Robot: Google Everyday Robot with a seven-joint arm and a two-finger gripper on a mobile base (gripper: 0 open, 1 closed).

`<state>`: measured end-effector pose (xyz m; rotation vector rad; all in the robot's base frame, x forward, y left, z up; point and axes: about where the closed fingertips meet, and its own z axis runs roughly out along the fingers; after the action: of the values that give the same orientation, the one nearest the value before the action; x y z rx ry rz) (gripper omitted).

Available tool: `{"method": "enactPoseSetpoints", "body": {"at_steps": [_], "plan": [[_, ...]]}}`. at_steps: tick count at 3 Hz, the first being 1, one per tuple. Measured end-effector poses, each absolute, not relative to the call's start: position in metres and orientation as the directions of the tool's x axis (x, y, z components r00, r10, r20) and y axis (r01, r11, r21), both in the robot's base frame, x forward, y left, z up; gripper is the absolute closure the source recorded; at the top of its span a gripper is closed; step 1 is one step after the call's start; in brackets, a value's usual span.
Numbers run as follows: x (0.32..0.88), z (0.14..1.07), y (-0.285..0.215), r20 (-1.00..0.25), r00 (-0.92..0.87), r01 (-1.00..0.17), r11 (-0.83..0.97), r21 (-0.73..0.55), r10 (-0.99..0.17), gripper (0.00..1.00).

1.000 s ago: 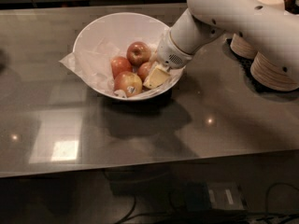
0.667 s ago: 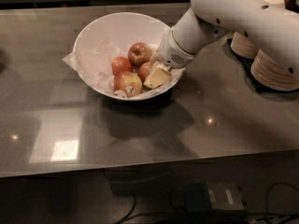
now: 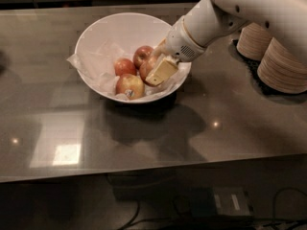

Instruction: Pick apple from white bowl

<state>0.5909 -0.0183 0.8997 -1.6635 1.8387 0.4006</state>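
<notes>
Bowl (image 3: 103,30) sits on the bench (image 3: 144,143), left of centre and toward the far side, upright. Crinkled paper (image 3: 91,63) lines it, spilling over the rim at left & front-right.

4 apples inside, red-yellow, all clustered in the right/front half:
- rear apple (image 3: 142,55), stem up, near the middle of the bowl
- left apple (image 3: 124,66), just beside the rear one
- front apple (image 3: 129,86), yellower, small sticker on its front, by the near rim
- right apple (image 3: 148,69), partly hidden behind the end effector

Rear, left & right apples look to be touching; the front one sits just below them.

End effector (image 3: 158,71) is down inside the bowl at its right side, over the rim, cream-coloured tip right against the right apple. Closed on it. Apple is just being lifted, it's a little above the others in the bowl.

Arm (image 3: 225,13), white, comes in from upper right, angled down-left; its wrist hangs over the bowl's right rim.

Right of bowl, well apart: 2 stacks (image 3: 283,63) of beige disposable bowls on a dark mat (image 3: 249,66), partly behind the arm.

Bench is grey, glossy, w/ a bowl shadow in front & a bright light patch at lower left.
</notes>
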Motion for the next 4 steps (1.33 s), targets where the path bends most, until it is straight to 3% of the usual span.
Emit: {"method": "enactPoseSetpoints", "body": {"at_steps": [4], "plan": [[0.584,0.973,-0.012,-0.674,0.116,-0.96,0.092,-0.264,-0.729,1.0]]}}
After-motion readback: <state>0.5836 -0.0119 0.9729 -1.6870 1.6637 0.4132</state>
